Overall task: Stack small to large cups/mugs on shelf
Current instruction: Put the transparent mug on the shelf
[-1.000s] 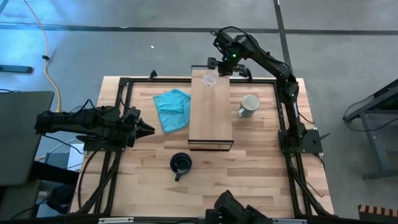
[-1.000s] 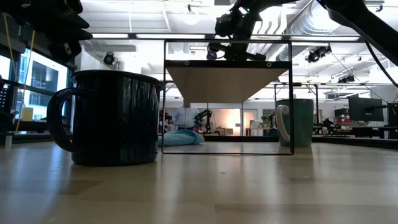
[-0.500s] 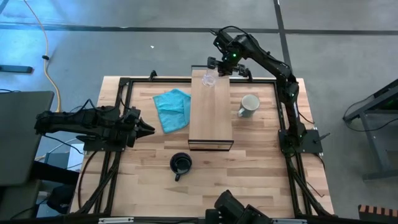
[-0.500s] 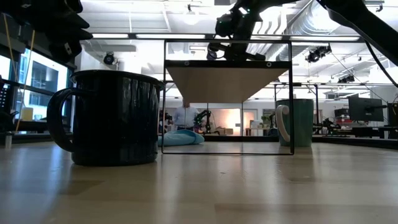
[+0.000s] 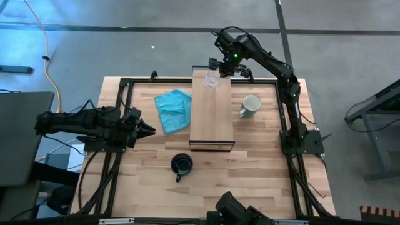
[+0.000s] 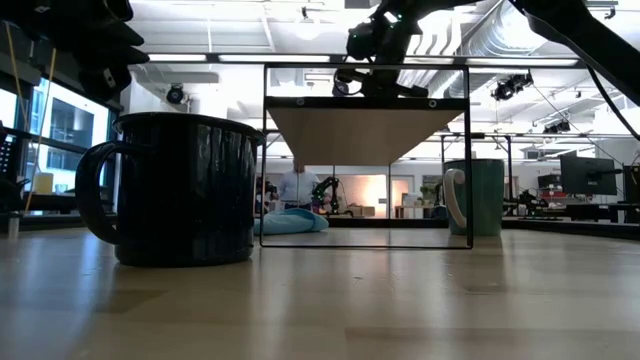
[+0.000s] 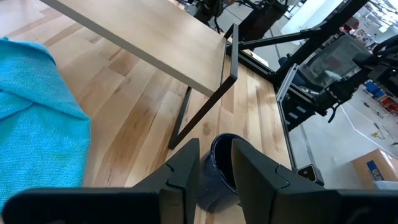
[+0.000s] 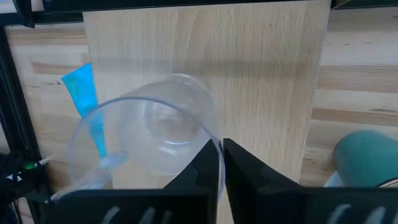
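The light-wood shelf (image 5: 212, 115) stands mid-table. Over its far end is the clear glass cup (image 5: 210, 80), with my right gripper (image 8: 221, 152) shut on its rim. The green mug (image 5: 251, 105) rests on its base on the table right of the shelf. The black mug (image 5: 181, 164) stands upright near the shelf's front end. My left gripper (image 5: 149, 129) waits open at the table's left, level with the teal cloth (image 5: 174, 109); in its wrist view the black mug (image 7: 221, 180) shows beyond its fingers. My right gripper pinches the glass cup's wall at the rim (image 8: 215, 142), one finger inside the cup and one outside. The fingers come steeply from above, slanting down over the shelf's far end. The cup shows mouth-up; I cannot tell whether its base rests on the shelf.
The teal cloth lies crumpled left of the shelf. The shelf top (image 8: 261, 68) is bare wood nearer than the cup. A black frame rail (image 5: 128, 84) runs round the tabletop. In the low view the black mug (image 6: 185, 190) stands close and the shelf (image 6: 365, 130) behind it.
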Motion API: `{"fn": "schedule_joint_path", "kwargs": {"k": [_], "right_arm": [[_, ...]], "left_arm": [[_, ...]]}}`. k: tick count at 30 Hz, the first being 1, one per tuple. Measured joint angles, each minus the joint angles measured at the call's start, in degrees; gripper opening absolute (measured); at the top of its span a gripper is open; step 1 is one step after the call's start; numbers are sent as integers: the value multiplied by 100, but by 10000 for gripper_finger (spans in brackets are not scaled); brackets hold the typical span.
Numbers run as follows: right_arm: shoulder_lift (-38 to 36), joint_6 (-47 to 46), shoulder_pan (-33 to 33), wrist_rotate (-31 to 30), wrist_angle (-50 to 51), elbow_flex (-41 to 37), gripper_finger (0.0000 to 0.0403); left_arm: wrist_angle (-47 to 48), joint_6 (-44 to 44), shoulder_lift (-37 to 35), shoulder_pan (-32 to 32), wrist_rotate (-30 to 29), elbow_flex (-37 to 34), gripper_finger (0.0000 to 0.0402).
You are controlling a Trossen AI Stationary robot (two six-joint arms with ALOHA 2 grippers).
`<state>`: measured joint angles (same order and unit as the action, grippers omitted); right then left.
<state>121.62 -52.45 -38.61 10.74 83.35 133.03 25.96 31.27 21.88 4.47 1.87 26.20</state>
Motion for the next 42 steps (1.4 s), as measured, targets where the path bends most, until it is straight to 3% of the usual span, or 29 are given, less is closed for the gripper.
{"fn": "schedule_joint_path", "kwargs": {"k": [9,34,42], "right_arm": [[0,-71,0,0,-51,0,76],[0,1,138,278,9,0,79],[0,149,105,278,-44,0,102]], "left_arm": [[-2,0,-1,0,0,0,83],[-11,48,0,0,-11,0,83],[-11,50,0,0,-9,0,83]]}}
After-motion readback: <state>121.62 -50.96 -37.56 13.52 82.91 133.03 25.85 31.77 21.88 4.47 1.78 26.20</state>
